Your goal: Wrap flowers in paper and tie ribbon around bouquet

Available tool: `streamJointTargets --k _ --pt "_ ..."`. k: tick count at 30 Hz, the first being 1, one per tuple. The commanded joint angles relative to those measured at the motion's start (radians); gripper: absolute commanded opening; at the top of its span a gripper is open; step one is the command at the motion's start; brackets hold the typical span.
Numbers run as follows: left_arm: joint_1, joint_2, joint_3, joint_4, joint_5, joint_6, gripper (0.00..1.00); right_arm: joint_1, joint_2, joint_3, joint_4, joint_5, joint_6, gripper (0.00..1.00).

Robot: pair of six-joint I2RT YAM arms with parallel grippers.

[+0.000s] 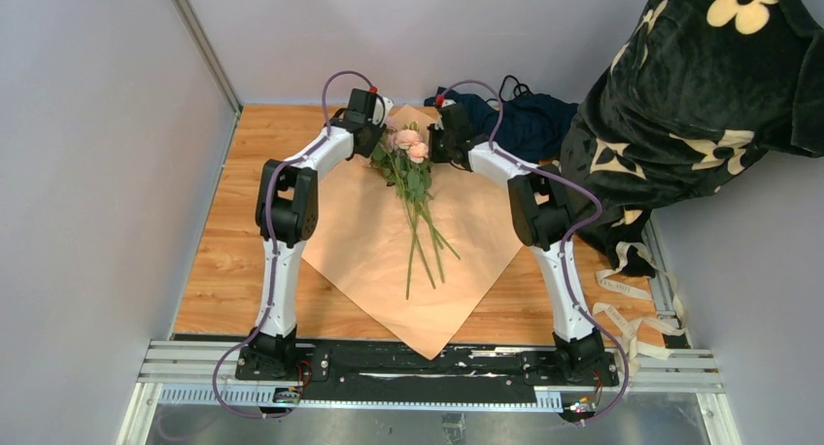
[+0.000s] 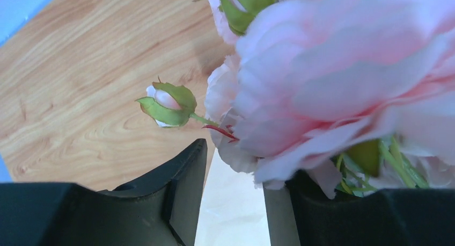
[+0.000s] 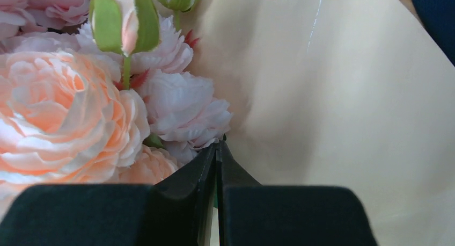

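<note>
The paper (image 1: 369, 241) lies tan side up as a diamond on the wooden table (image 1: 243, 260). On it rest the flowers (image 1: 413, 173), pink heads at the far end and stems pointing toward me. My left gripper (image 1: 377, 139) is at the left of the heads, open, with pale paper (image 2: 230, 214) showing in the gap of the left gripper (image 2: 241, 165). A big bloom (image 2: 332, 79) overhangs its right finger. My right gripper (image 1: 435, 146) is at the right of the heads. The right gripper (image 3: 217, 144) is shut under the blooms (image 3: 64, 111), a green sliver between its jaws. The ribbon (image 1: 632, 290) trails off the table's right edge.
A dark navy cloth (image 1: 530, 119) is bunched at the far right corner. A black fabric with cream flower prints (image 1: 700, 105) hangs over the right side. Grey walls close in at left and back. The paper (image 3: 332, 106) curves up beside the right gripper.
</note>
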State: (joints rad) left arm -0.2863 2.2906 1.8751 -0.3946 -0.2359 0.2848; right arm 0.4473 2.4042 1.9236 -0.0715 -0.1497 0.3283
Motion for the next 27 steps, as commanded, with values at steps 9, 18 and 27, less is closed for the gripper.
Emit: streamJointTargets --k 9,18,27 --pt "-0.004 -0.042 0.012 0.019 -0.021 0.041 0.55 0.018 -0.161 -0.113 -0.052 0.103 -0.047 0.10" --pt "-0.023 -0.430 -0.352 -0.013 0.069 0.033 0.64 0.019 -0.489 -0.481 -0.184 0.134 -0.111 0.14" --pt "-0.348 -0.802 -0.916 -0.053 0.190 0.103 0.38 0.070 -0.638 -0.834 -0.168 -0.032 -0.041 0.07"
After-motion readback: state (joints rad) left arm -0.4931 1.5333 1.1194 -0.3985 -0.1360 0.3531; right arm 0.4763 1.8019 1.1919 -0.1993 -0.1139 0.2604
